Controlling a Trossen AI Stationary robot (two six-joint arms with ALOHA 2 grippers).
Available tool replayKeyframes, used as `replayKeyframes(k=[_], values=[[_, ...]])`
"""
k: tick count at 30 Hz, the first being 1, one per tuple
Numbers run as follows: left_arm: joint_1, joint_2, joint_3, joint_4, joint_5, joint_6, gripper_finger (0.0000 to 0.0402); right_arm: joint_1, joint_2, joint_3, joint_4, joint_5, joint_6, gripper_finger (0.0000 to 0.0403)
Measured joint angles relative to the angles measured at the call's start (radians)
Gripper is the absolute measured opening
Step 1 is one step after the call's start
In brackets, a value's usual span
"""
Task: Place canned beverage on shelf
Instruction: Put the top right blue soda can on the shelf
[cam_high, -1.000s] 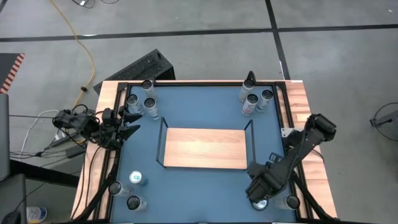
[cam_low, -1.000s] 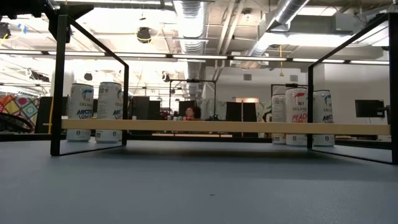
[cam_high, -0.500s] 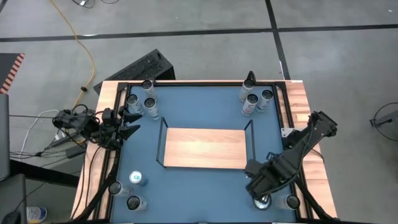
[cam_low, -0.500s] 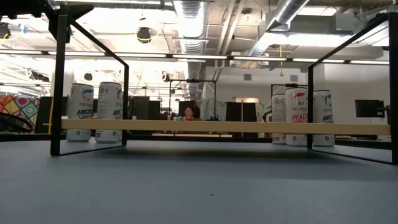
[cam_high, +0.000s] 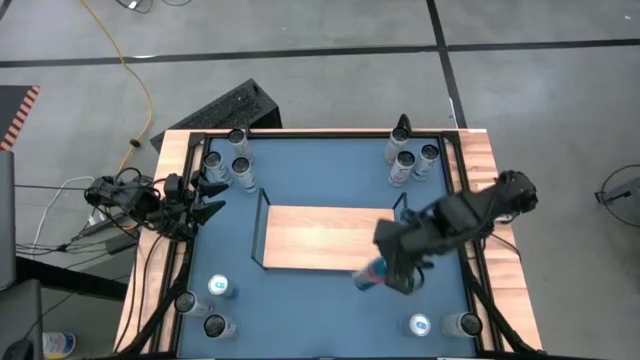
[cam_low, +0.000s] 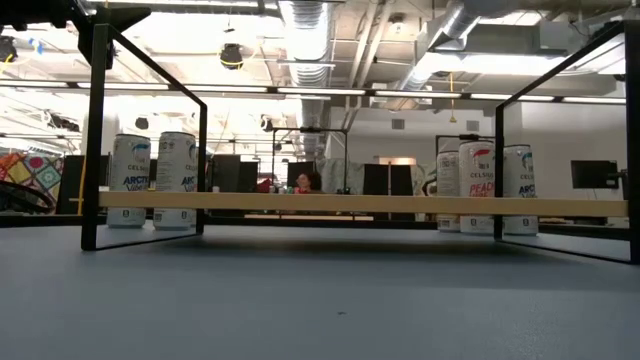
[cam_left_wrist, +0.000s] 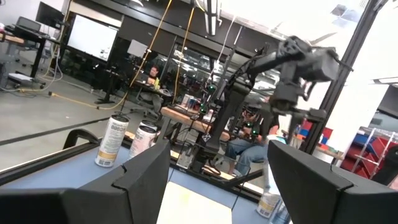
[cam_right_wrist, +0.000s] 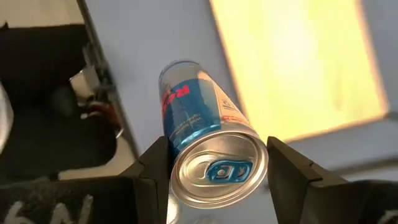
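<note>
above shelf (cam_high: 320, 238) edge, right gripper (cam_right_wrist: 214, 165) apparently clamps can (cam_right_wrist: 202, 137).

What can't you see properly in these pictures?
- The blue can held in the right gripper: in the right wrist view its label is cut short; in the high view it is small, partly under the arm.
- The shelf: the right arm covers its near right corner in the high view.
- The low view misses the right gripper.
- The left gripper waits at the table's left edge.
</note>
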Motion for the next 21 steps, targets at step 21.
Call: replayKeyframes(k=[21], values=[[0.0,0.0,0.0,0.0,0.001,-0.018,0.0256,-0.448,0.02,0.005,0.537,0.048,-0.769,0.0185]])
